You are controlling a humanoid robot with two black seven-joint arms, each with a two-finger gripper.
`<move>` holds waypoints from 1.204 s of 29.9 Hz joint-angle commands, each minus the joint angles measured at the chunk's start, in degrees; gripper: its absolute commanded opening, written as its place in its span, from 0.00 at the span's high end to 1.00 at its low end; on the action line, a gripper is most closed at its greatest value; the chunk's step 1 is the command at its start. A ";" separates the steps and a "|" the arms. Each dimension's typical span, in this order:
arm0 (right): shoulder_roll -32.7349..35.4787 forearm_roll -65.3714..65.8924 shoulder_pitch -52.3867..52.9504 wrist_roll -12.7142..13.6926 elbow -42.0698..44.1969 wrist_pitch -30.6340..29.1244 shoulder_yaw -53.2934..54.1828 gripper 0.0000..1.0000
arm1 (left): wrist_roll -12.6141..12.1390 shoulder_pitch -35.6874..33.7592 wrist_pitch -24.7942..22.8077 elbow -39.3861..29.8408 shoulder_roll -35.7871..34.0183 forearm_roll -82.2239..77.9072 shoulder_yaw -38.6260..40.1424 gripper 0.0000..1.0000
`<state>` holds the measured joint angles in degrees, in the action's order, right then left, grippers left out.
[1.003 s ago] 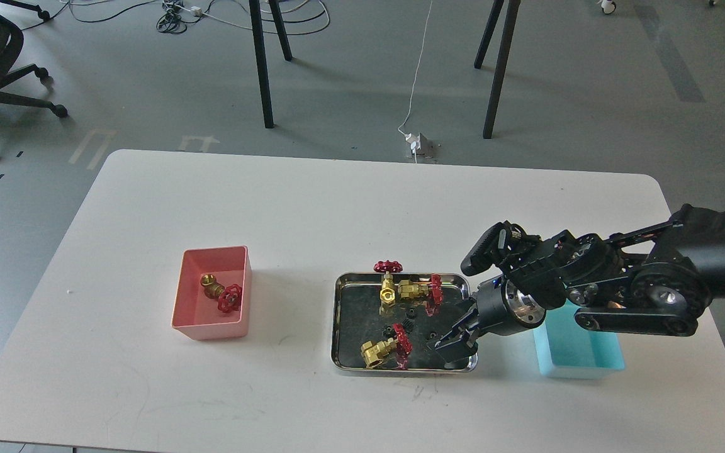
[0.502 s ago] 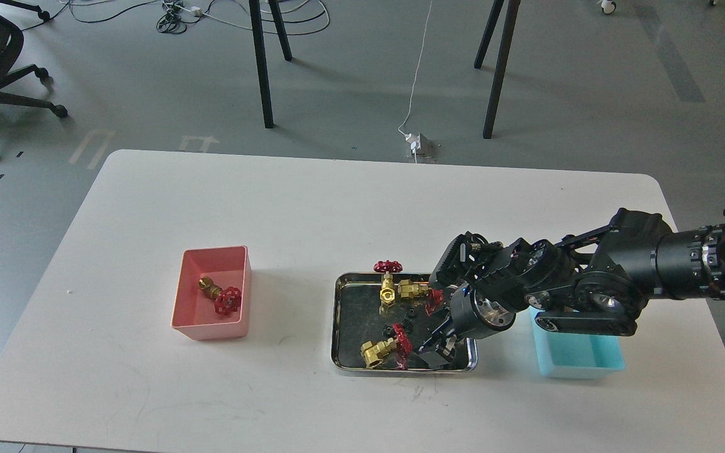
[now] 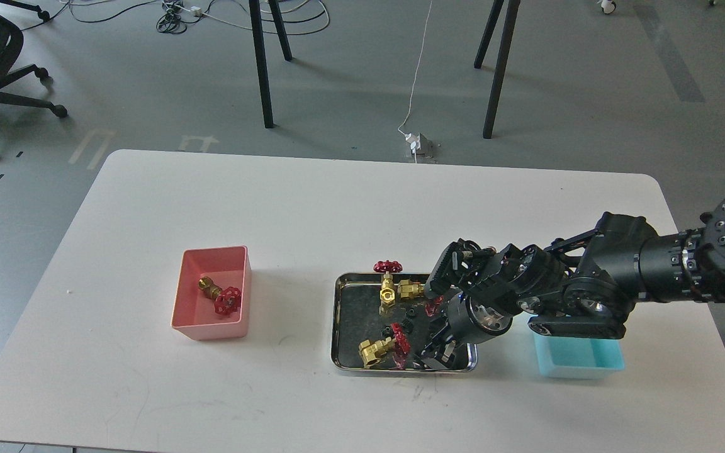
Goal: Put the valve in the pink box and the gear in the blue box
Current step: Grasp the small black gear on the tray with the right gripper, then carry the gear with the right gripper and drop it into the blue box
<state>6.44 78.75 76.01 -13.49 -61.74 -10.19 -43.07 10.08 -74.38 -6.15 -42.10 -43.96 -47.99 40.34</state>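
Head view: right hand low in steel tray near front-right rim (fingers' spread unclear), gears adjacent.

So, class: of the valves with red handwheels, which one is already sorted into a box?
The valve lying alone in the pink box at left. The other valves sit in the steel tray near the right gripper.

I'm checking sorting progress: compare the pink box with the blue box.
The pink box stands left of the steel tray; the blue box stands right of it. The pink box holds a brass valve; the visible part of the blue box shows nothing inside. The right arm partly covers the blue box; the pink box is unobstructed. Both are same-shaped plastic bins.
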 commanded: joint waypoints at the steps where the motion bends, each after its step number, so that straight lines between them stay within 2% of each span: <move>1: -0.11 0.00 0.01 0.13 0.65 -0.01 -0.09 0.38 | 0.03 0.02 0.00 0.00 -0.08 0.00 0.00 0.01; 7: -0.28 0.09 -0.07 0.22 1.27 -0.01 -0.18 0.47 | 0.03 -0.06 -0.09 0.00 -0.17 0.00 0.09 0.01; 20: -0.28 0.00 0.28 0.22 0.66 -0.88 -1.67 0.87 | 0.03 0.02 -0.09 0.00 -0.34 0.09 0.09 0.01; 26: 1.29 -0.61 2.47 -0.13 -3.02 -1.24 -1.58 0.94 | 0.20 0.02 -0.17 0.00 -1.13 0.09 0.09 0.01; 31: 10.15 -0.97 10.10 -0.48 -12.41 -1.32 -0.53 0.94 | 0.29 0.02 -0.09 0.00 -1.57 0.09 0.09 0.01; 36: 26.05 -2.37 16.44 -0.92 -23.14 -2.73 -0.26 0.94 | 0.38 0.11 0.00 0.00 -1.66 0.09 0.00 0.01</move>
<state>23.99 76.87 89.61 -14.24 -79.27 -12.18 -43.29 10.42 -74.38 -6.25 -42.10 -45.67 -47.90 40.41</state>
